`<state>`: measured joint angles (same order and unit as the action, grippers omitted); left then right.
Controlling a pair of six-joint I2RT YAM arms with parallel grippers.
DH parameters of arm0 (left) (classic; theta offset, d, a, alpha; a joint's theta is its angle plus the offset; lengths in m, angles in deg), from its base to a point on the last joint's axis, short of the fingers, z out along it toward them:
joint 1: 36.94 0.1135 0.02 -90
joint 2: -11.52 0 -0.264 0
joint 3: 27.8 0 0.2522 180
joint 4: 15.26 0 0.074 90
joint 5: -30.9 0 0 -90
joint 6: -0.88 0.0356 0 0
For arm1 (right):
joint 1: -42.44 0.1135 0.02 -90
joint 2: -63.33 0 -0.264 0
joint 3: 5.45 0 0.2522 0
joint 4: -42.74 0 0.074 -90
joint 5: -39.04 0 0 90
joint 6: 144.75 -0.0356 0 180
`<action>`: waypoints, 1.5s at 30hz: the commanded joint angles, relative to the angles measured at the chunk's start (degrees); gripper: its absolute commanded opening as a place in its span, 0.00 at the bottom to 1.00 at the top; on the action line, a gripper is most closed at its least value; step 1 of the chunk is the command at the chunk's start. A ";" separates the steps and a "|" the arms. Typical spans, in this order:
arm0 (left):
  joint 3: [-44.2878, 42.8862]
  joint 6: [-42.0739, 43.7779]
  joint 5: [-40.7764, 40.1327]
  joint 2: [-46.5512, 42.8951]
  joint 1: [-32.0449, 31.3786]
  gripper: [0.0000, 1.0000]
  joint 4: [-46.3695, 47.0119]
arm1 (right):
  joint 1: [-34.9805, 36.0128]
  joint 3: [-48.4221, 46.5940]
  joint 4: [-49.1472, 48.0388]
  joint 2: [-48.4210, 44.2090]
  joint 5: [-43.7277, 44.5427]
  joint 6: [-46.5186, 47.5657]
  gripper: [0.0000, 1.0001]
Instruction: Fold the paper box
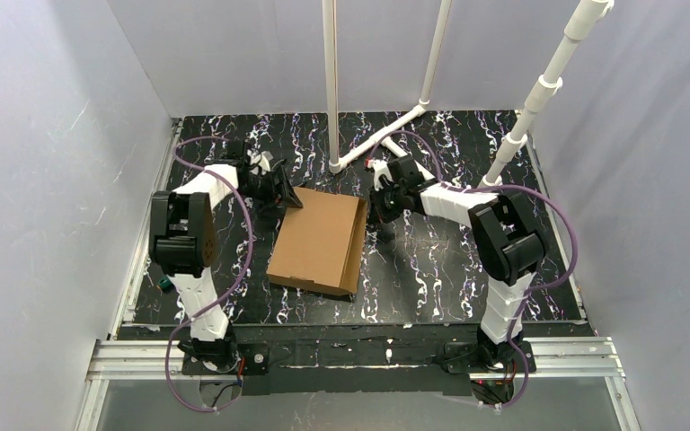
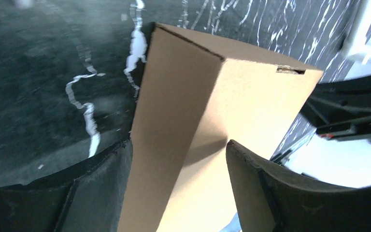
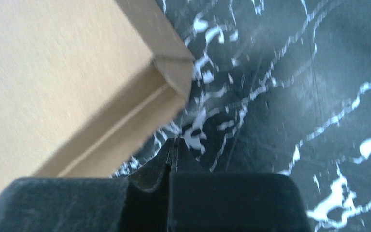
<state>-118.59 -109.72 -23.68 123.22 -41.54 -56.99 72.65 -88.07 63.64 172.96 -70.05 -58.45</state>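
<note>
The paper box [image 1: 319, 241] lies flat and closed on the dark marbled table [image 1: 449, 269], a shallow brown cardboard mailer. My left gripper [image 1: 289, 196] is at its far left corner and stands open. In the left wrist view the jaws [image 2: 178, 145] straddle the box [image 2: 212, 111] along an edge, one finger beside the side wall, the other over the top panel. My right gripper [image 1: 380, 211] is shut, low over the table just off the far right corner. In the right wrist view its tips [image 3: 174, 142] are pressed together, empty, close beside the box corner [image 3: 171, 72].
White pipes [image 1: 332, 90] rise from the back of the table, and a slanted one [image 1: 539, 99] stands at the back right. A small green object [image 1: 163, 285] lies by the left arm. Grey walls close in both sides.
</note>
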 commanded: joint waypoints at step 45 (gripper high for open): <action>43.66 -12.50 -0.72 -47.51 -3.01 0.56 8.65 | 30.54 15.68 11.61 -16.74 -1.63 67.66 0.01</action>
<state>-75.03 -121.72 -21.06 73.61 -41.84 -46.45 100.41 -69.45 83.44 153.79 -76.76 14.64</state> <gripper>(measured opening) 0.599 0.025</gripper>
